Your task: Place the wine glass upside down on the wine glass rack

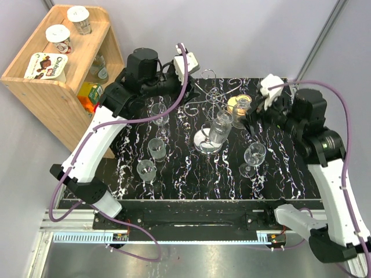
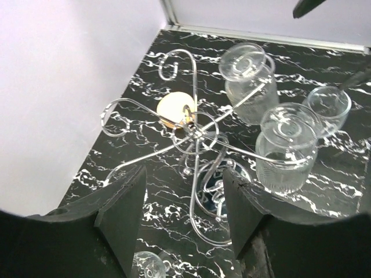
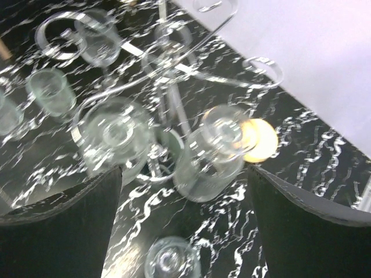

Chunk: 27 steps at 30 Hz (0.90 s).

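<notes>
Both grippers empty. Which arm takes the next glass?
Right, probably. The right gripper hangs wide open beside the standing glass on its side, low in its wrist view. The left gripper hovers at the rack; the three glasses on its side sit nearer the table's front edge.

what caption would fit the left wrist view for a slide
Open left pincer above the wine glass rack, two ribbed glasses foot-up on its arms, black marbled table below.
</notes>
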{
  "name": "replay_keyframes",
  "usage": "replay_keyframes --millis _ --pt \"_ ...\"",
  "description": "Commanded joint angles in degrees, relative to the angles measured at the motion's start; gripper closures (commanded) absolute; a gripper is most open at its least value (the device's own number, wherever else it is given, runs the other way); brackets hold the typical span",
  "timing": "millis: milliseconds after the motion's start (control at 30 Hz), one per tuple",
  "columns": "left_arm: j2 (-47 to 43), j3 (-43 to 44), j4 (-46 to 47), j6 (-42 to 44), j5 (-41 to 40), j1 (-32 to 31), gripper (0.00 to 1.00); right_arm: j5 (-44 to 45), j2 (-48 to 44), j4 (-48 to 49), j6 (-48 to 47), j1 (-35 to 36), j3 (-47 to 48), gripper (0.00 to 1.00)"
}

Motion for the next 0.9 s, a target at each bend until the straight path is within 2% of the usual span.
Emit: replay_keyframes --millis 0,133,233,367,533,867 --pt "-1.9 0.3 5.4 -3.8 -8.5 1.0 0.40 11.0 8.4 8.0 3.6 -0.1 5.9 0.07" --pt "0.4 0.9 7.4 -5.3 -9.0 3.8 0.39 12.7 14.4 8.5 3.7 -0.1 10.1 0.09" --pt "4.6 4.7 6.8 -7.8 -6.3 7.3 0.38 13.0 16.4 8.0 4.3 -0.1 11.6 0.09" --pt "9.6 8.8 5.5 -8.0 -4.6 9.3 0.37 12.6 15.2 7.9 4.6 -0.1 11.1 0.09" --pt "13.4 10.1 5.2 -11.0 -0.4 10.8 0.36 11.4 13.2 5.6 3.8 -0.1 10.7 0.09" --pt "13.9 6.5 5.0 -14.2 6.6 12.0 0.47 11.7 9.3 1.0 2.0 -0.1 8.2 0.08"
